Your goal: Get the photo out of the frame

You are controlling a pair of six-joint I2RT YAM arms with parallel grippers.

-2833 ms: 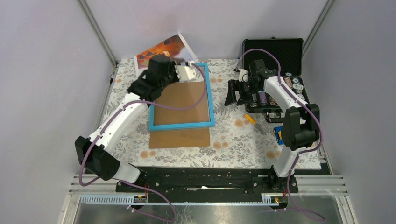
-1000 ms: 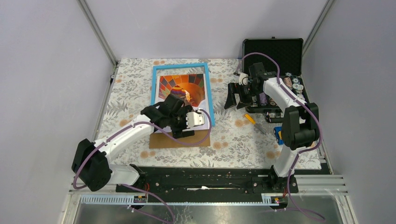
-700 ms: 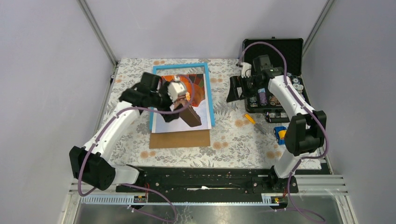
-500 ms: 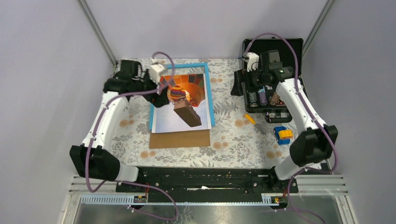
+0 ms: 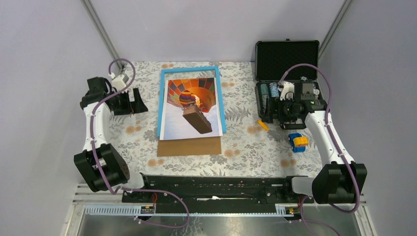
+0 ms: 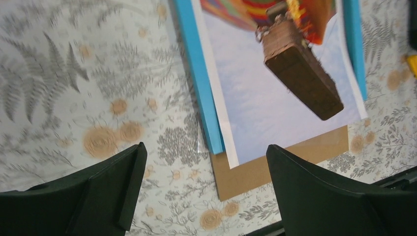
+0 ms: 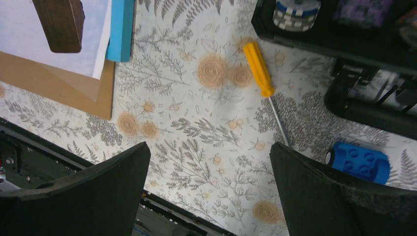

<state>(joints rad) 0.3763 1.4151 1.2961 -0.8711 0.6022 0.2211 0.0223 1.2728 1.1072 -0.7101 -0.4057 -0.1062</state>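
Not done yet tbh. Note the photo [image 5: 189, 110] lying face-up on top of the frame [image 5: 189, 69] mid worktop [image 5: 246, 147], near edge overhanging. With left pincer [image 6: 205, 150] and right pincer [image 7: 210, 147] both splayed and empty, just pinch that overhanging edge and slide it clear, gently.

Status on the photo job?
Left end effector, right end effector open, empty. Photo lies atop frame, past its near edge. Nothing in the way.

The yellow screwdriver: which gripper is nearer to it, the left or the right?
Right. The right gripper hangs open close to the yellow screwdriver, beside the black case. The left gripper is open at the table's left side, with the frame between it and the screwdriver.
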